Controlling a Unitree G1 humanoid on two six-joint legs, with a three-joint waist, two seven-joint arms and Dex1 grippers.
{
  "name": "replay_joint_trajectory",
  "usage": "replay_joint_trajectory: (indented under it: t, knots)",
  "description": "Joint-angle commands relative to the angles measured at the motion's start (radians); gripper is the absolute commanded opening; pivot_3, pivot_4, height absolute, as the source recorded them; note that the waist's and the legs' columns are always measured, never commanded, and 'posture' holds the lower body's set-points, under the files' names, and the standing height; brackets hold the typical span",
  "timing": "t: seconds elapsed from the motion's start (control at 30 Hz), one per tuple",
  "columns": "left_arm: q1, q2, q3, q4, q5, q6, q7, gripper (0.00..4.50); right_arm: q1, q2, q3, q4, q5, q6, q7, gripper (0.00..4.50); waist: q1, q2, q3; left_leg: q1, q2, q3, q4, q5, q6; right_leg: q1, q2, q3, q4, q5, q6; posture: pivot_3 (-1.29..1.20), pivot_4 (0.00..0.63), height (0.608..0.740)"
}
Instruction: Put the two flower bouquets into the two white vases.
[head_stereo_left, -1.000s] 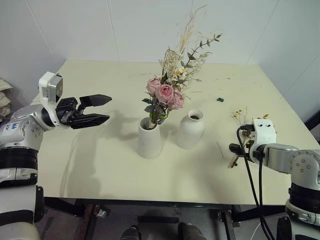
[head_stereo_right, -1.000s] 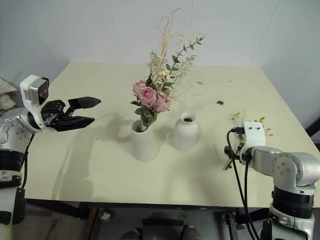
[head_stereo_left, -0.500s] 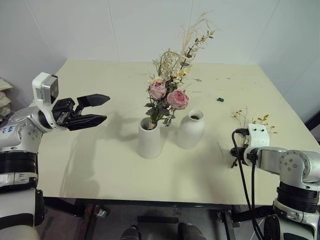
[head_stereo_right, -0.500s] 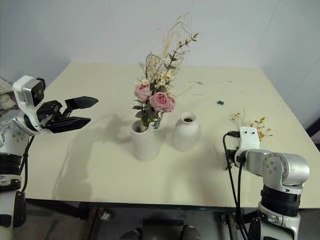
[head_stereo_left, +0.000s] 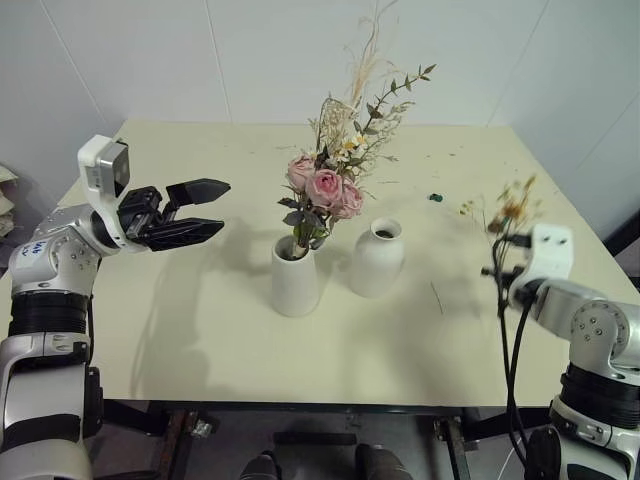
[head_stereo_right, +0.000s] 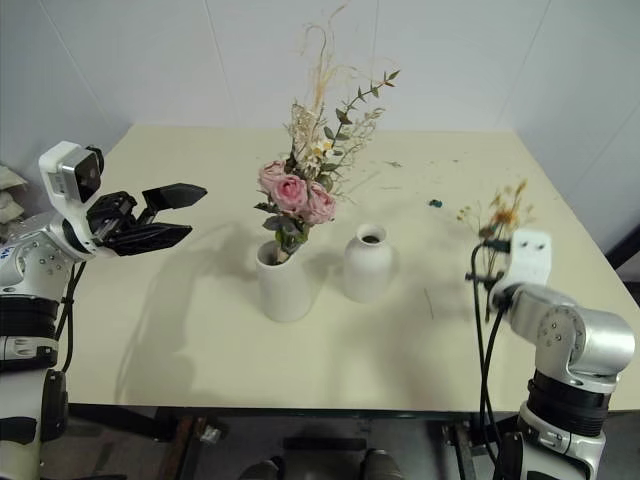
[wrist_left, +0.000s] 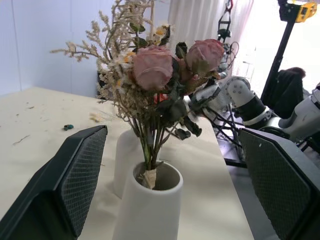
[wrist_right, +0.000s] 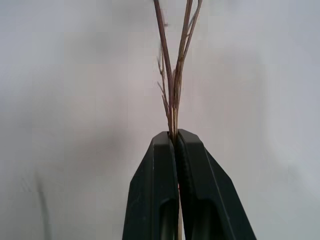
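Yellow-orange bouquet (head_stereo_left: 512, 205) stands clamped by its thin stems in the right gripper (wrist_right: 174, 137), fingers pinched tight. Carry it upright over the rounded vase (head_stereo_left: 378, 258), centring the stems above the narrow neck. Left gripper (head_stereo_left: 205, 208) hangs spread, empty.

Two white vases are standing on one counter (head_stereo_left: 200, 330): a cone vase (head_stereo_left: 296, 282) and a round vase (head_stereo_left: 377, 257). Two bouquets are showing: a rose bunch (head_stereo_left: 330, 175) carrying three pink blooms, and a yellow sprig (head_stereo_left: 510, 208). One small dark green bit (head_stereo_left: 434, 197) is lying on the far side. Two pincers are showing, the left pincer (head_stereo_left: 205, 208) and the right pincer (wrist_right: 175, 140).
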Motion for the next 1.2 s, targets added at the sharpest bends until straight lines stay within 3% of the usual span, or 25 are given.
replay_joint_trajectory:
  t: [0.03,0.13,0.4,0.67,1.03,1.2]
  knots:
    - [-0.039,0.010,-0.006,0.013,-0.011,-0.008,-0.112,4.50,-0.034,-0.025,0.023,-0.036,-0.007,-0.217,0.094,0.04,0.000,0.000,0.000,0.000,0.000,0.000,0.000,0.000,0.000,0.000,0.000,0.000,0.000,0.000,0.000,0.00,0.150,0.740]
    - [-0.058,0.005,-0.023,0.024,-0.019,-0.007,-0.112,4.50,-0.062,-0.002,0.098,-0.027,-0.029,-0.519,0.228,0.04,-0.003,0.000,0.000,0.000,0.000,0.000,-0.002,0.000,0.000,0.000,0.000,0.000,-0.001,-0.001,0.001,0.00,0.150,0.740]
    - [-0.062,0.006,-0.037,0.027,-0.029,-0.017,-0.112,4.50,-0.154,0.133,0.238,0.046,-0.002,-0.810,0.373,0.04,-0.018,0.000,0.000,0.000,0.000,0.000,-0.002,0.000,0.000,0.000,0.000,0.000,0.001,-0.001,0.002,0.00,0.150,0.740]
    - [0.000,0.016,0.029,-0.034,-0.006,-0.044,-0.091,4.50,-0.122,0.211,0.351,0.101,0.009,-0.886,0.476,0.04,-0.018,0.000,0.000,0.000,0.000,0.000,-0.002,0.000,0.000,-0.001,0.000,0.000,0.003,-0.001,0.001,0.00,0.150,0.740]
    - [0.251,0.026,0.152,-0.452,-0.121,0.174,0.100,4.50,-0.082,0.218,0.364,0.125,0.014,-0.907,0.517,0.04,-0.019,0.000,0.000,0.001,0.000,-0.001,-0.002,0.000,0.000,-0.001,0.000,0.000,0.003,-0.002,0.000,0.00,0.150,0.740]
    - [0.311,0.022,0.191,-0.544,-0.146,0.217,0.167,4.50,-0.077,0.220,0.365,0.124,0.023,-0.905,0.529,0.04,-0.017,0.000,0.000,0.001,0.001,-0.001,-0.001,0.000,0.000,-0.001,0.000,0.000,0.005,-0.002,-0.001,0.00,0.150,0.740]
